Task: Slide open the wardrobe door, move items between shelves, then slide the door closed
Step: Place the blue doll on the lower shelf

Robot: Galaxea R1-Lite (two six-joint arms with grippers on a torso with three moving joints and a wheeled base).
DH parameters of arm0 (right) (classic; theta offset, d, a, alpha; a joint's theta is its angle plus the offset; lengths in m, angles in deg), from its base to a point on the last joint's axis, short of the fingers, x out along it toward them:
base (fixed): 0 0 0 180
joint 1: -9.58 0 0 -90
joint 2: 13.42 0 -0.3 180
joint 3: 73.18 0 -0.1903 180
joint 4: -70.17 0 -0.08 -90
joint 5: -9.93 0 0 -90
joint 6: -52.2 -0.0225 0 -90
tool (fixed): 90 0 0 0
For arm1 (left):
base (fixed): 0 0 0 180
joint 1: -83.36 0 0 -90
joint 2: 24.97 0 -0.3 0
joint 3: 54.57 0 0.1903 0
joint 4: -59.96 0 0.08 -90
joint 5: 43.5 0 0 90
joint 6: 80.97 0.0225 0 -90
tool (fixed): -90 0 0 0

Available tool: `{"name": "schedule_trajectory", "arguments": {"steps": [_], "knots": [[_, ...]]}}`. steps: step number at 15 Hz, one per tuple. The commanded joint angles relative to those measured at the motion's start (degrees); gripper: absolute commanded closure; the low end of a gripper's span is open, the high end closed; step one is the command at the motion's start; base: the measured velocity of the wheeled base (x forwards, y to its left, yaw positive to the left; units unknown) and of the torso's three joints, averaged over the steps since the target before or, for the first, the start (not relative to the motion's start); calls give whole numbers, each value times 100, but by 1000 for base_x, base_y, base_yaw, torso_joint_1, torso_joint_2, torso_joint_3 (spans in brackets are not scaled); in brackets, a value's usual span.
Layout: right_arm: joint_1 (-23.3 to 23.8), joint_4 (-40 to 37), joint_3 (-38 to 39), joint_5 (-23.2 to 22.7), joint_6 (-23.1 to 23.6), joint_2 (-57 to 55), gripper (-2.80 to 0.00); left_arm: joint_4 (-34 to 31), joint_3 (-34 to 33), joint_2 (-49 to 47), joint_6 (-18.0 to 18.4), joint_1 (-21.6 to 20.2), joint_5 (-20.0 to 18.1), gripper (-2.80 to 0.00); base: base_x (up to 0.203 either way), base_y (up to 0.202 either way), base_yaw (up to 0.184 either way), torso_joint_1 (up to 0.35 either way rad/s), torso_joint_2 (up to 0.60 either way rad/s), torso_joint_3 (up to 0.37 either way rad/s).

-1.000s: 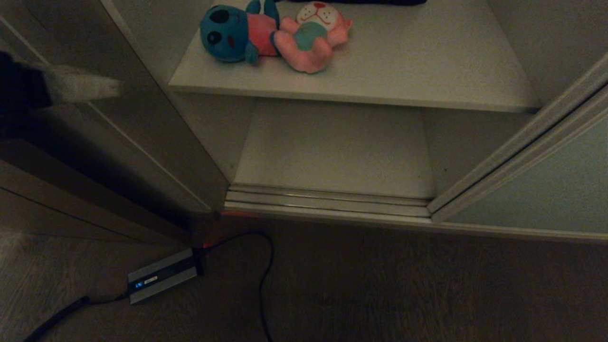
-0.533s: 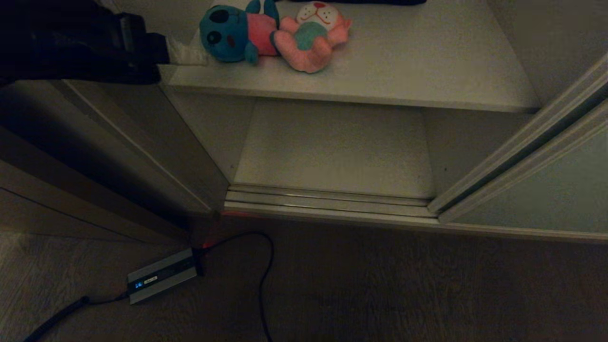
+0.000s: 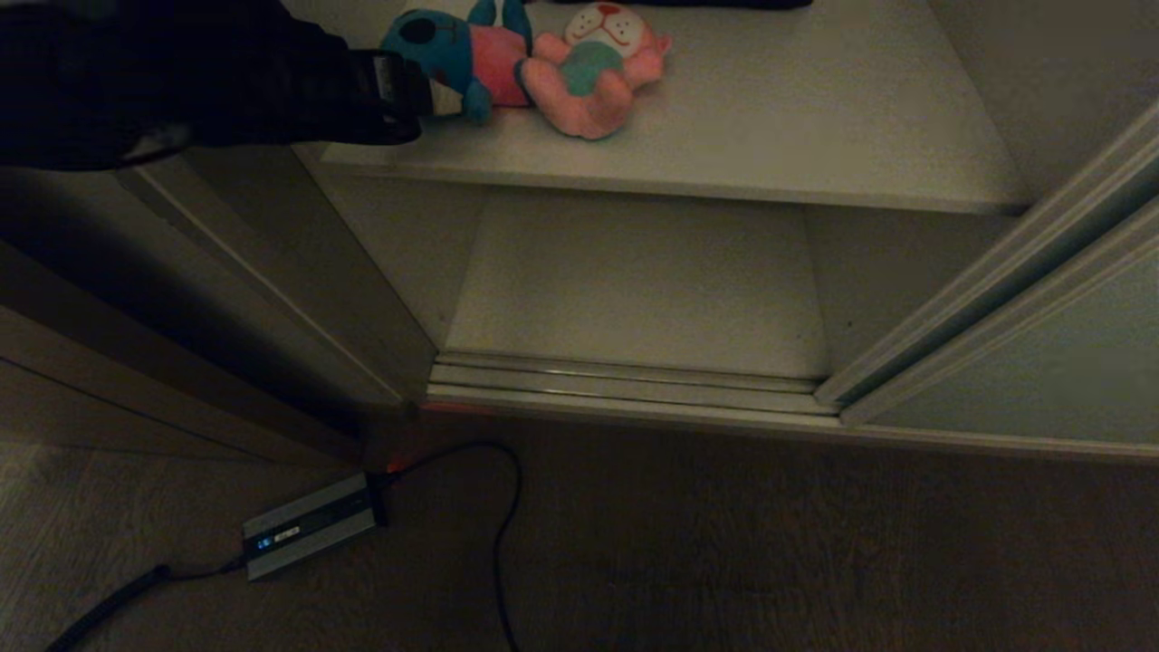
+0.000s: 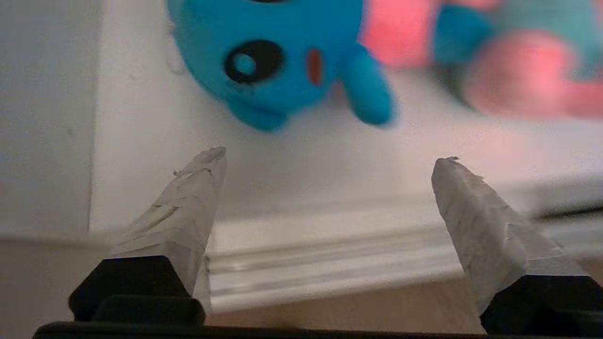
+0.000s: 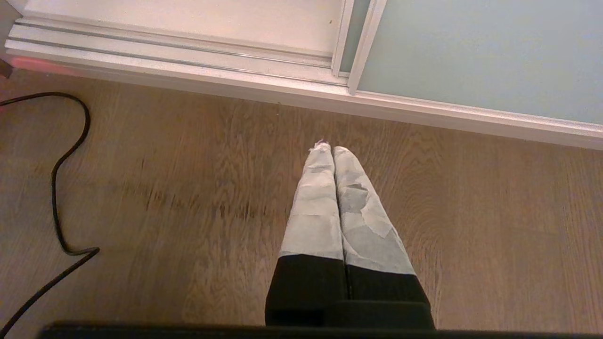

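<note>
The room is dim, with a brown wood-grain floor [image 3: 724, 543] on which a small grey power box [image 3: 310, 526] lies with a black cable [image 3: 503, 507] looping away from it. The wardrobe stands open: the sliding wardrobe door [image 3: 1041, 362], pale grey-green in a thin light frame, is pushed to the right, and its bottom track [image 3: 625, 385] runs along the floor. Inside are two off-white shelves, the upper shelf [image 3: 770, 136] and the lower shelf [image 3: 634, 281], the lower one bare. On the upper shelf, near its left end, lie the blue plush toy [image 3: 453, 54] and, touching it on the right, the pink plush toy [image 3: 593, 77]; a dark object behind them is cut off by the top edge of the head view and cannot be identified. The left arm reaches in from the left and hides part of the blue toy's head. The left gripper [image 4: 330, 157] hovers at the shelf's front edge just short of the blue toy, its taped fingers [image 4: 188, 207] spread wide and holding nothing. The right gripper [image 5: 333, 150] hangs over the floor before the door, fingers pressed together, empty.
</note>
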Motion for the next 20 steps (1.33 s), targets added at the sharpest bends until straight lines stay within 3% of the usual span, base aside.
{"name": "schedule_trajectory", "arguments": {"steps": [1,7,17,18,20], "knots": [[0,0,26,-1,1,1,0,313,18,-434,-15,18,190,-280,0,0,0,0,0,0],[0,0,26,-1,1,1,0,1487,18,-801,-607,223,376,-280,0,0,0,0,0,0],[0,0,26,-1,1,1,0,2433,27,-1369,-637,278,385,-280,0,0,0,0,0,0],[0,0,26,-3,1,1,0,2515,35,-1387,-638,278,423,0,0,0,0,0,0,0],[0,0,26,-1,1,1,0,2523,36,-1361,-628,278,421,0,0,0,0,0,0,0]]}}
